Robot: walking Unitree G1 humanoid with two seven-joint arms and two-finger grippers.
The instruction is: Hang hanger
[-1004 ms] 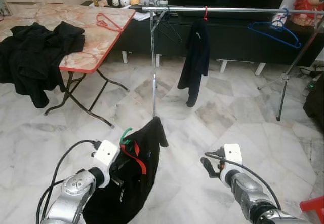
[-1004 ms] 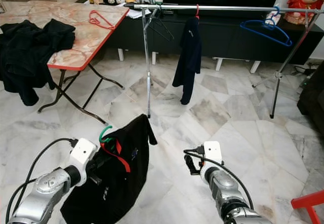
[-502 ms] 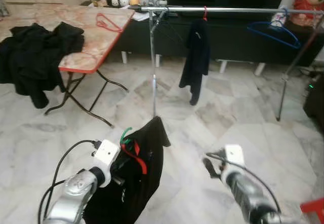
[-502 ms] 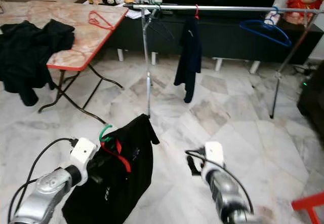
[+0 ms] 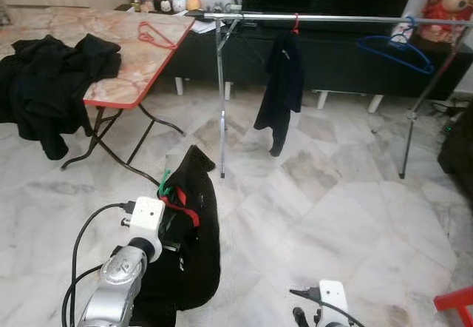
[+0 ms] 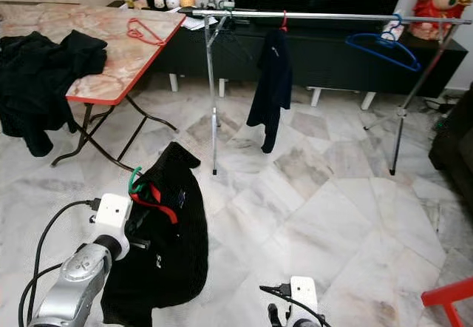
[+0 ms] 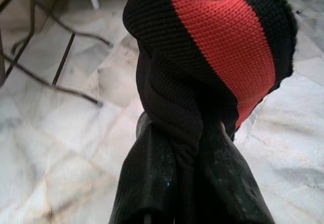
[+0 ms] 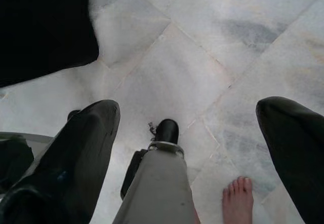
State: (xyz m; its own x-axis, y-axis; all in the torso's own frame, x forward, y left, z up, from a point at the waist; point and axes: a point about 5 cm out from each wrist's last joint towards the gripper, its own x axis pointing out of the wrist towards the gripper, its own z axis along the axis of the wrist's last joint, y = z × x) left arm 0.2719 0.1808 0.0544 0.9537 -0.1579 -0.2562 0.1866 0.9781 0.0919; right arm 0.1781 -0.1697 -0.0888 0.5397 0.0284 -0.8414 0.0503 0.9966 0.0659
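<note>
My left gripper (image 5: 170, 210) is shut on the neck of a black garment (image 5: 191, 253) with a red collar (image 7: 228, 41). The garment rides on a green hanger whose hook (image 5: 163, 184) sticks up above the fingers (image 7: 147, 183), and its body hangs above the marble floor. Ahead stands a silver clothes rail (image 5: 332, 18). A dark garment (image 5: 279, 83) hangs there on a red hanger, and an empty blue hanger (image 5: 392, 49) hangs further right. My right gripper (image 8: 187, 110) is open, held low and pointing down at the floor.
A folding table (image 5: 118, 83) at the left carries a heap of black clothes (image 5: 48, 68) and a red hanger (image 5: 151, 34). A black TV cabinet (image 5: 347, 57) runs behind the rail. A red stool corner (image 5: 454, 301) is at bottom right. A person's bare foot (image 8: 235, 201) is by my leg.
The right arm has dropped to the bottom edge of the head views. The left gripper has carried the hanger and garment a little up and to the left.
</note>
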